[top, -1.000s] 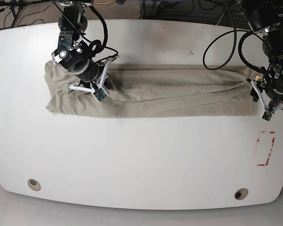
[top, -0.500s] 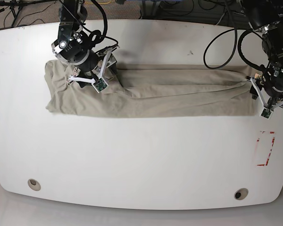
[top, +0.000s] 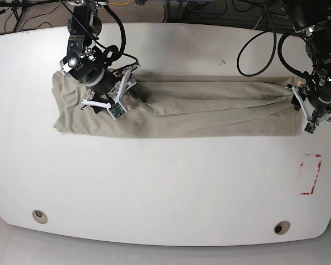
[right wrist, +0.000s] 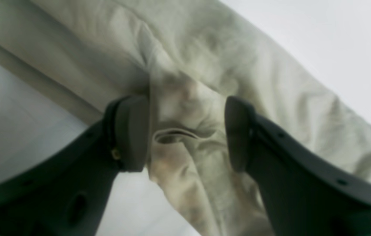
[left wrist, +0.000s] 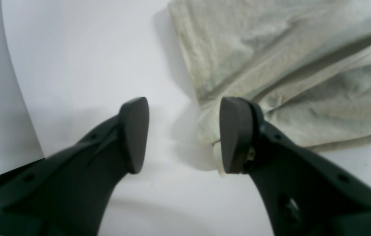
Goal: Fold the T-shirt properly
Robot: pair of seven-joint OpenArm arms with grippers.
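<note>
Regrasping looks due: shirt [top: 209,107] lies in a long band across the table [top: 165,182] at 12 o'clock, right gripper [right wrist: 187,131] spread over a bunched fold, left gripper [left wrist: 183,134] spread at its edge; pinch all layers.

One T-shirt [top: 176,107] on one tabletop [top: 165,182]. Two claws: left claw [left wrist: 183,136] and right claw [right wrist: 187,132]. Two round holes and one red marking on the tabletop.
</note>
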